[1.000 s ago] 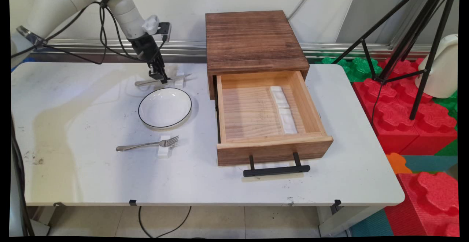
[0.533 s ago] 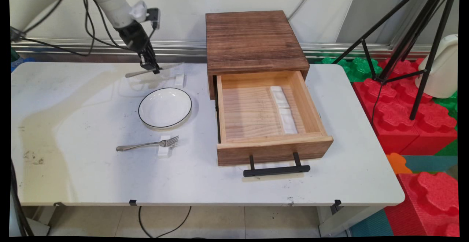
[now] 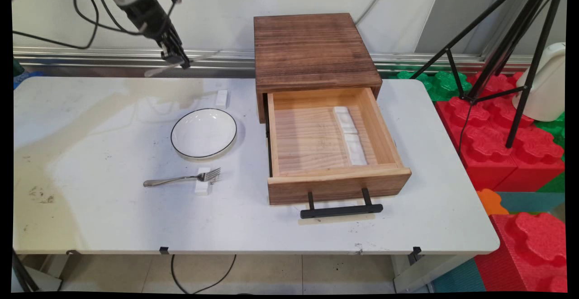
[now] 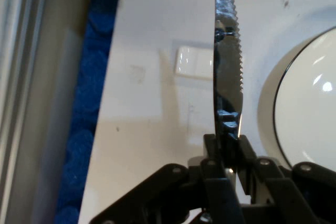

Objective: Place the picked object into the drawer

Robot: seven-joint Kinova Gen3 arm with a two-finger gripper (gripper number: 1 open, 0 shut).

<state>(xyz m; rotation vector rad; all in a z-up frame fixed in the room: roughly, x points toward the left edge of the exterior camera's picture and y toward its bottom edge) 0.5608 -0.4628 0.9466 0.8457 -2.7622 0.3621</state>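
Hand view: end effector (image 4: 227,142) clamped on a serrated knife (image 4: 227,61).
Main view shows the knife (image 3: 174,64) held high above the desk's (image 3: 113,217) far left side, well above a white block (image 3: 221,98) and round plate (image 3: 204,133); a fork (image 3: 181,179) lies nearer.

One knife (image 4: 227,51), one fork (image 3: 181,179), one plate (image 3: 203,133), one drawer box (image 3: 316,100), two white rests (image 3: 221,98) on the desk.
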